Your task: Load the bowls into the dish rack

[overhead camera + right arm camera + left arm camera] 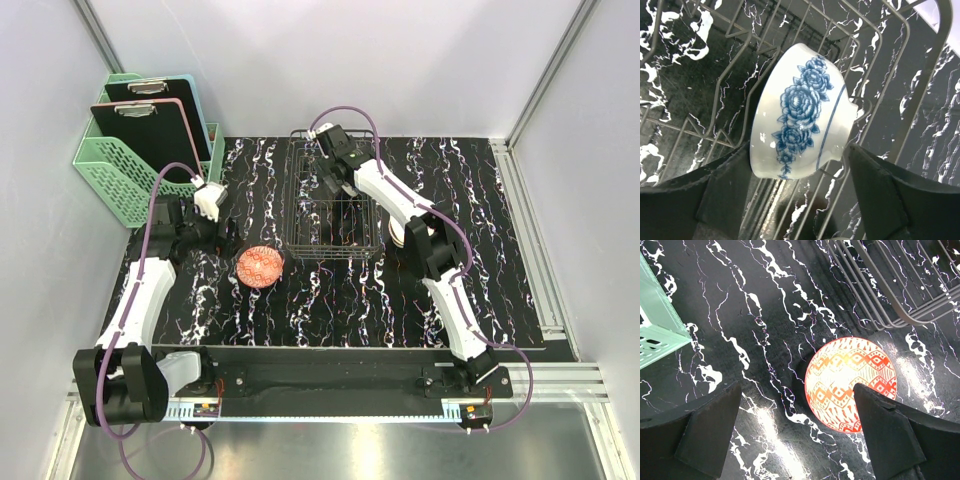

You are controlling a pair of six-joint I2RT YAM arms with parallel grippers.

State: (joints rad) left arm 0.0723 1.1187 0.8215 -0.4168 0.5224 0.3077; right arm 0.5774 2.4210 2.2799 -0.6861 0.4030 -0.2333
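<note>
An orange patterned bowl [260,266] sits on the black marble table between my left gripper and the dish rack [335,240]. In the left wrist view the bowl [850,385] lies just ahead of the right finger. My left gripper [208,207] is open and empty above the table [796,407]. A white bowl with blue flowers [802,112] lies on its side among the rack's tines [920,90]. My right gripper [335,165] is over the rack's back part, open, with its fingers either side of that bowl [800,162]. Another bowl is partly in view right of the rack, under my right arm.
A mint green lattice basket [120,170] holding dark clipboards [150,120] stands at the back left, and its corner shows in the left wrist view [655,330]. The rack's front corner [900,295] is near the orange bowl. White walls enclose the table.
</note>
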